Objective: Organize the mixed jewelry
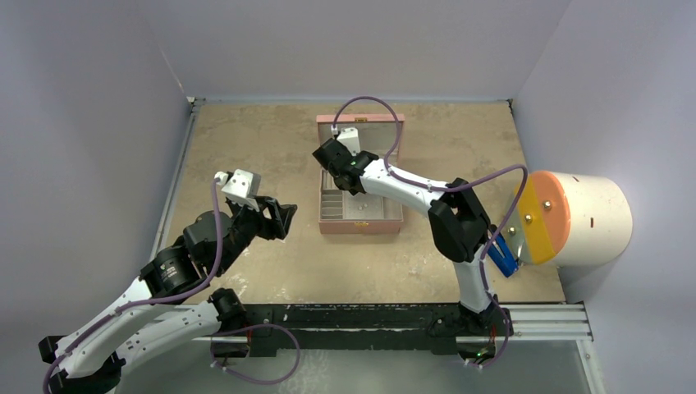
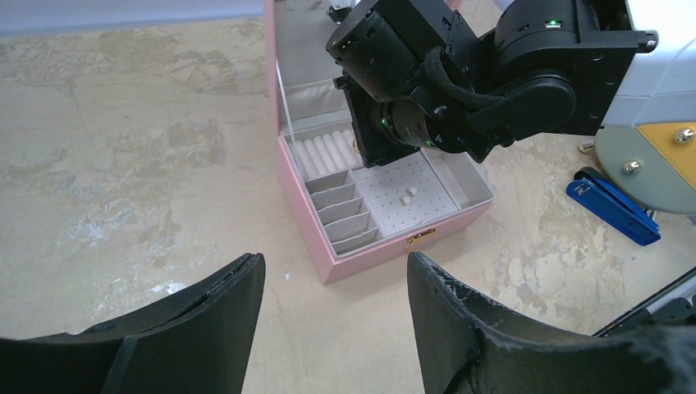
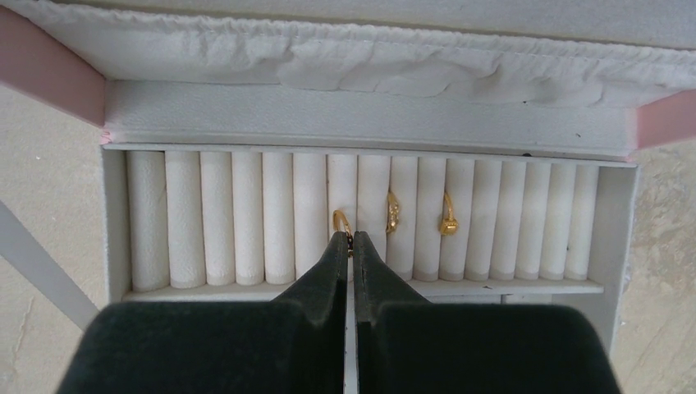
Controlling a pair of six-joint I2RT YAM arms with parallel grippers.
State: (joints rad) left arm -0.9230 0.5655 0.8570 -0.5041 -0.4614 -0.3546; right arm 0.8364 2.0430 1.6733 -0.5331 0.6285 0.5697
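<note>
My right gripper (image 3: 351,240) is clenched on the leftmost gold ring (image 3: 341,220), seated among the ring rolls (image 3: 246,217) of the pink box (image 1: 359,227). Two other gold pieces (image 3: 392,212) sit in slots to its right. My left gripper (image 2: 334,261) hangs released beside the box.

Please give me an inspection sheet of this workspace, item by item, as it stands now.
Surface: tabletop, beige, mottled.
Job's things: leftmost gold ring, middle ring and right ring sit in the ring rolls of the open pink box; two pale bits lie on its perforated pad.
Clutter: blue clip; white drum with an orange face.
End effectors: left end effector open, beside the box; right end effector shut on the leftmost gold ring.
Cables: purple cables loop over both arms.
Surroundings: plain grey walls.
</note>
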